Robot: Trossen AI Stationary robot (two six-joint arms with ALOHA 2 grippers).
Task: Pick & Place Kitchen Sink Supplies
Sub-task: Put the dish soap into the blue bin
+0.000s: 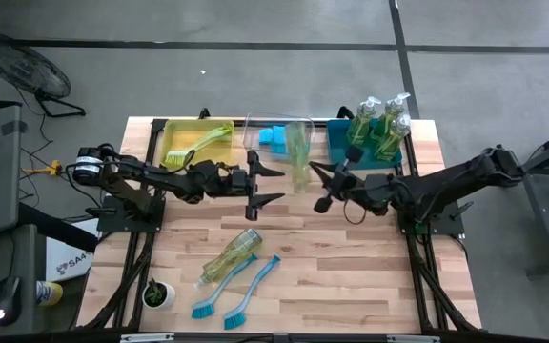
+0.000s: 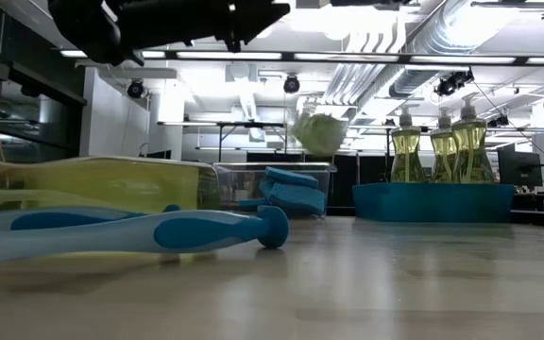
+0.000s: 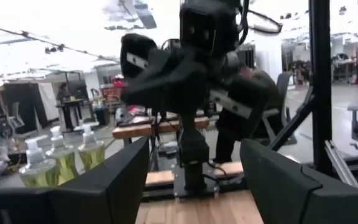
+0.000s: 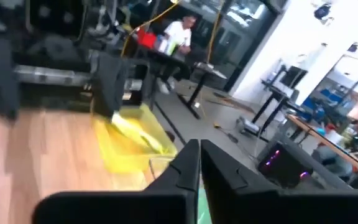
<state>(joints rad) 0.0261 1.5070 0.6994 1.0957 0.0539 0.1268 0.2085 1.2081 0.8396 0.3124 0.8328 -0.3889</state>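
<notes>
My right gripper (image 1: 318, 183) (image 4: 200, 163) hovers near the clear bin (image 1: 279, 122), rolled on its side and shut on nothing. A soap bottle (image 2: 319, 132) is in the air above the bin. My left gripper (image 1: 267, 185) (image 3: 194, 186) is open above the table, facing the right arm and touching nothing. A soap bottle (image 1: 232, 255) lies on its side next to two blue brushes (image 1: 254, 284) (image 2: 159, 231). Folded blue gloves or cloths sit in the clear bin, and three bottles (image 1: 384, 124) (image 2: 440, 146) stand in the teal bin (image 1: 336, 143). My right gripper holds nothing between its two shut fingers; a strip of green (image 4: 197, 202) shows beyond the fingers. The fingers come level from the table's right. The bottle above the bin is clear of the fingers.
The yellow bin (image 1: 198, 143) at far left holds a yellow-green brush (image 1: 210, 139). A small potted plant (image 1: 158, 293) stands at the near left corner. Bare wood lies in the table's middle and near right (image 1: 370, 276). A person (image 4: 180, 31) is in the room beyond.
</notes>
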